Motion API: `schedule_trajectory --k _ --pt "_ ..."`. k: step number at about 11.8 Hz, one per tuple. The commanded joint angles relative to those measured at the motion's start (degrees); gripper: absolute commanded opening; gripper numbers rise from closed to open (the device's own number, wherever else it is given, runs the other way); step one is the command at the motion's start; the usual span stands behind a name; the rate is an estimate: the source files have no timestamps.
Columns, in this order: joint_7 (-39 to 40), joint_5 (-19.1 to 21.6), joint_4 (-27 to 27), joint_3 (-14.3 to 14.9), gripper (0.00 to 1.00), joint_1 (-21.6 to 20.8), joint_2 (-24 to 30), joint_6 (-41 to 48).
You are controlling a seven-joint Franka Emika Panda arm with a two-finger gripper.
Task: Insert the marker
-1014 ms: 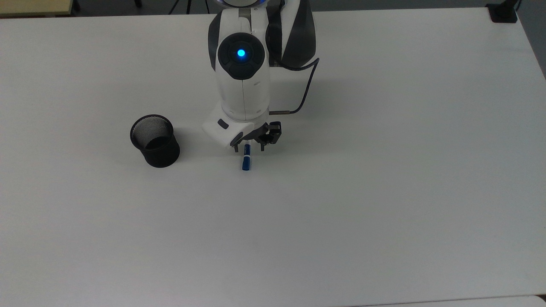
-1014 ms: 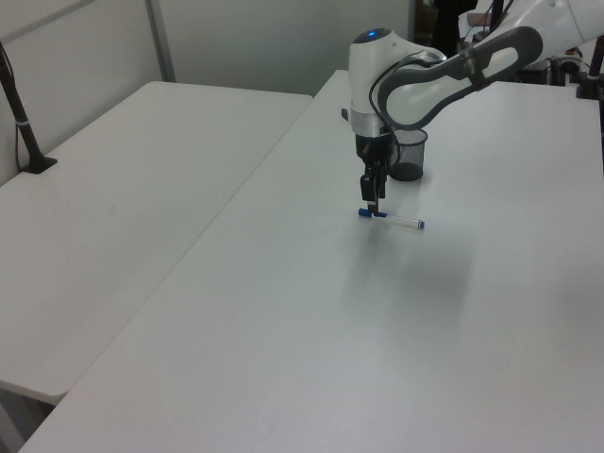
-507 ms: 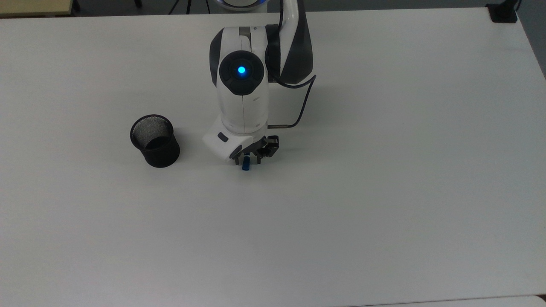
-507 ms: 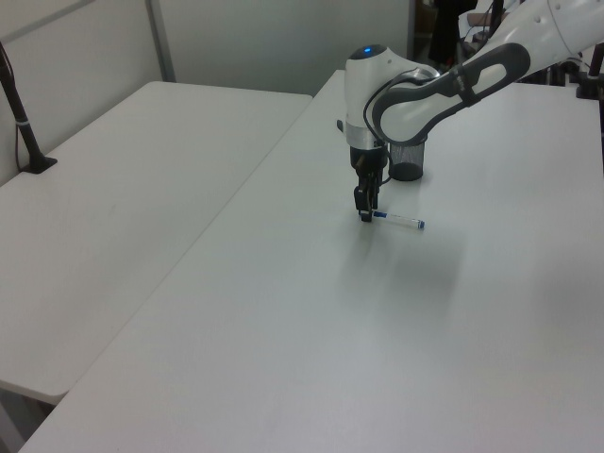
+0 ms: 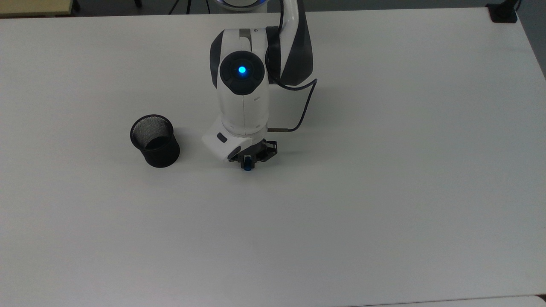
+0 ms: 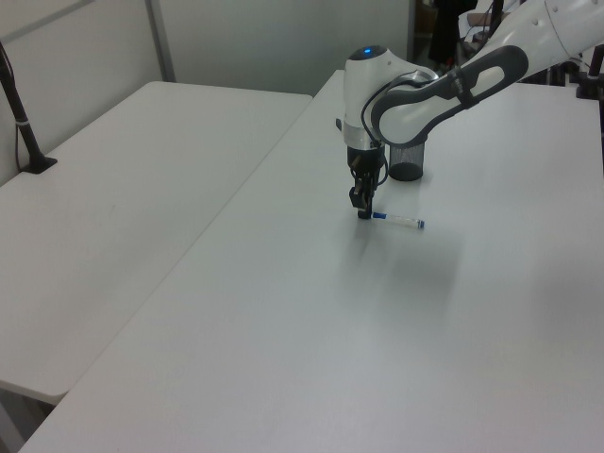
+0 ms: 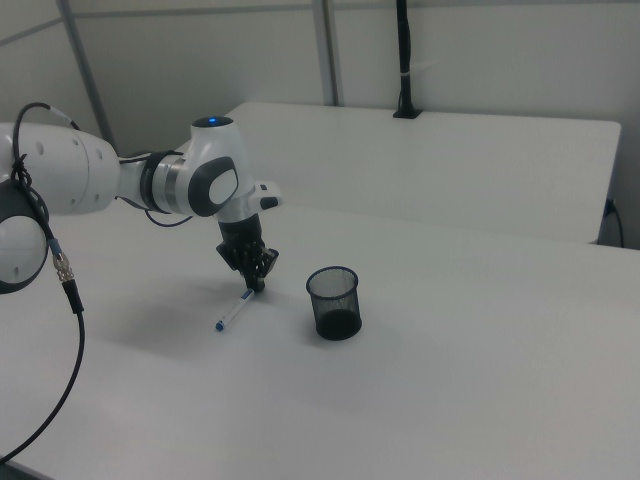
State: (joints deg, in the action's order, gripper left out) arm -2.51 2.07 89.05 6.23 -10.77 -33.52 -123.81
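The gripper (image 5: 247,161) stood low over the white table (image 5: 384,192), its fingers drawn close around the blue-capped end of the marker (image 6: 396,220), which lay flat on the surface; whether they had fully clamped it could not be told, though the placement at one end suggested a grasp meant to let the barrel hang for dropping in. In the top view the black mesh cup (image 5: 154,140) stood upright at about nine o'clock from the gripper, near but apart, its mouth open to receive the marker; behind the table stood a second white table (image 7: 430,150) and plain pale partition walls (image 6: 274,42).
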Motion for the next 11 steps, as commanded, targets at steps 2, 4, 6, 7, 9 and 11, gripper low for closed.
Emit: schedule_trajectory --k 2,4,6,7,9,11 --pt "-1.62 -0.67 -0.28 0.45 0.0 -0.39 -0.05 -1.08" --pt "-1.62 -0.41 -0.28 0.45 0.0 -0.22 0.38 -0.91" --pt "-1.62 -0.05 -0.37 0.54 0.0 -0.04 2.4 -0.38" --pt "-1.62 0.38 -0.37 0.62 0.0 0.13 4.06 -0.21" --pt "-1.62 1.35 -0.28 0.89 0.0 0.22 8.01 0.41" --pt "-1.01 0.74 -0.37 1.33 0.0 1.7 11.01 0.94"
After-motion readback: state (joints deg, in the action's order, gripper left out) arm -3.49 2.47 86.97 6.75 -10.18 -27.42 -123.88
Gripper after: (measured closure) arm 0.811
